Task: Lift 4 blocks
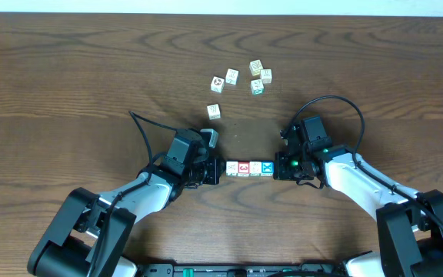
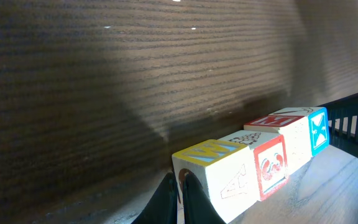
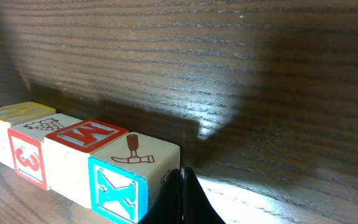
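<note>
My left claw [image 2: 179,186] is butting, fingers pressed together, against the 9 o'clock end of the row of four blocks [image 1: 248,168]. The right claw [image 3: 182,183], pressed together too, is pushing on the 3 o'clock end. I'm thinking squeeze straight in, evenly, and raise both arms level, or it's buckling mid-row. It's sitting toward 6 o'clock on the table [image 1: 68,69], faces touching: white, red block [image 1: 243,167], white, blue block [image 1: 267,167].

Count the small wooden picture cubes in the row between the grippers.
4, touching in one line: nearest the left gripper a white-faced wooden cube, then a red-framed cube, a second white-faced cube, and a blue-faced cube against the right gripper. None appears hidden.
</note>
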`<state>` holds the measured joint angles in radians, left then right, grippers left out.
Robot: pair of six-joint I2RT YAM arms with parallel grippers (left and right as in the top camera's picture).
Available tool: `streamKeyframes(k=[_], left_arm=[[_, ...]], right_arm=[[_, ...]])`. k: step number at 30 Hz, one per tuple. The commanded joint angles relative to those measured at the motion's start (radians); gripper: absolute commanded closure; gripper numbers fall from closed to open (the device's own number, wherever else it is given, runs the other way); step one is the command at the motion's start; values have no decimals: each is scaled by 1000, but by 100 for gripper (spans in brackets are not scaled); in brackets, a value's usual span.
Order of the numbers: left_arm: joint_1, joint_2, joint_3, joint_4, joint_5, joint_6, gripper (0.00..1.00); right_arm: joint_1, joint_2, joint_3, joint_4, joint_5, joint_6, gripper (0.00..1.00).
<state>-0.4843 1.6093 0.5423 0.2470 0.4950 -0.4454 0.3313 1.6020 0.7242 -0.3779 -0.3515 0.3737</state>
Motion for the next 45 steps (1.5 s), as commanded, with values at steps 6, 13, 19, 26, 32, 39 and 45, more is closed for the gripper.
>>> streamKeyframes(k=[6,13,19,26,32,39,45], left_arm=[[-6,6,21,7,49,-2,93],[-6,3,32,10,74,-2,93],[-6,3,32,10,75,-2,92],[-6,3,32,10,75,-2,93],[-6,3,32,9,74,-2,93],[-6,3,32,10,74,-2,93],[-6,3,32,10,74,-2,93]], right_arm=[[67,5,-2,39,-102,-31,99],[100,5,-2,47,-75,-21,99],[100,4,-2,50,-76,-14,99],[100,4,-1,53,-81,64,99],[100,4,-1,80,-129,101,99],[100,4,-1,84,-129,92,99],[100,-10,0,86,-129,82,99]])
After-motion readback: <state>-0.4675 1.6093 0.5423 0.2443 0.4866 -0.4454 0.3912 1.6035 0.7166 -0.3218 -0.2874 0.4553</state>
